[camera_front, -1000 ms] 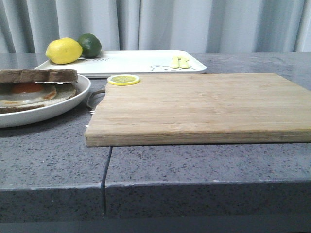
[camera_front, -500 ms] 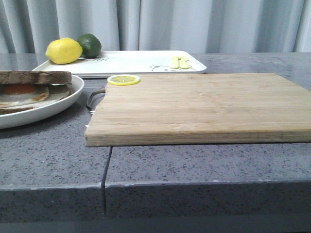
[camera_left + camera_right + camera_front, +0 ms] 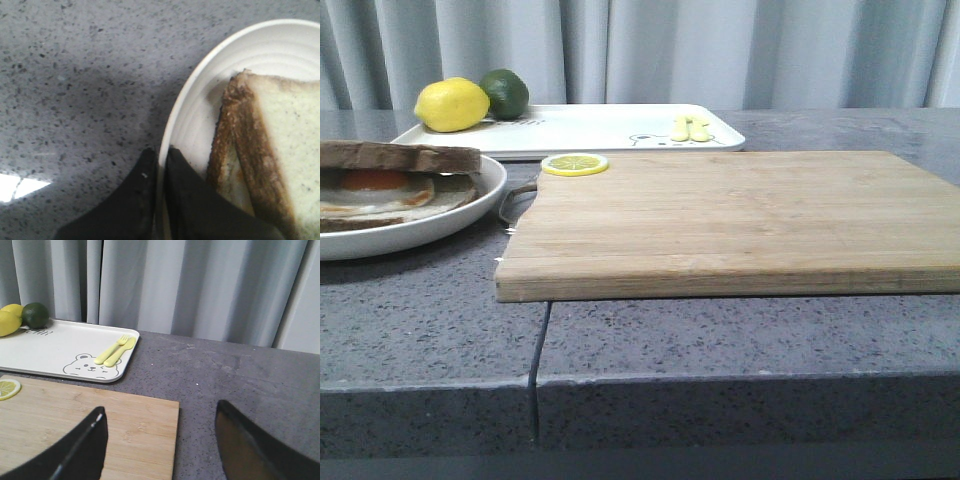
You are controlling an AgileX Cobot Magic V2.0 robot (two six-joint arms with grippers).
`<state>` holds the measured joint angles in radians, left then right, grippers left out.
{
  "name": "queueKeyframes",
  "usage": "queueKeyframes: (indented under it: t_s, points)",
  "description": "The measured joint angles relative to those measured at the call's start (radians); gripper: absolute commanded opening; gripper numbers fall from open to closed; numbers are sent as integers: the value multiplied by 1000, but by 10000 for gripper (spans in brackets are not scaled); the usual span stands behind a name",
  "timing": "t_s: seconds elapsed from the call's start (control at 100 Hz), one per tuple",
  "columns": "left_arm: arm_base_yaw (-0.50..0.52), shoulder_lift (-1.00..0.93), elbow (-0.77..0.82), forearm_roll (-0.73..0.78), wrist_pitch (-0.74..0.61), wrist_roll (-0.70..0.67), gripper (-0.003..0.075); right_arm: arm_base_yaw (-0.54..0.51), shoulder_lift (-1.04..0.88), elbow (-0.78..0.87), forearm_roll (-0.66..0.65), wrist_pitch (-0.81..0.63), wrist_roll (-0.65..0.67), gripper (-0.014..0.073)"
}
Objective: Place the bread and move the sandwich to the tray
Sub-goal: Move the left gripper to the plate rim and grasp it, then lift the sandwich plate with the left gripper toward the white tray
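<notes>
We see our left gripper (image 3: 159,165) pinching the rim of the white plate (image 3: 200,85), the sandwich (image 3: 390,180) on it near the table's left edge, our right gripper (image 3: 160,445) wide open, the tray (image 3: 590,128) at the back edge.

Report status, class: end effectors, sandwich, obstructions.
Left end effector shut on plate rim. Right end effector open, holding nothing. Sandwich on plate, off tray. Lemon, lime occupy tray's corner.
</notes>
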<state>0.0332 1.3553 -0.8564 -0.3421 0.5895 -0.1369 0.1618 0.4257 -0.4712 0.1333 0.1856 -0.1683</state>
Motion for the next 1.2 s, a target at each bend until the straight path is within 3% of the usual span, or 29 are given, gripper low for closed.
queueKeyframes:
  t_s: [0.3,0.66,0.94,1.2]
  points:
    - [0,-103,-2,-103,29,9,-19,0,0,0,0,0,0,471]
    - [0,-105,-138,-179,46,15,-19,0,0,0,0,6,0,471]
    - [-4,45,-305,-192,47,17,-19,0,0,0,0,7,0,471]
    - [-80,246,-482,-195,51,17,-19,0,0,0,0,10,0,471]
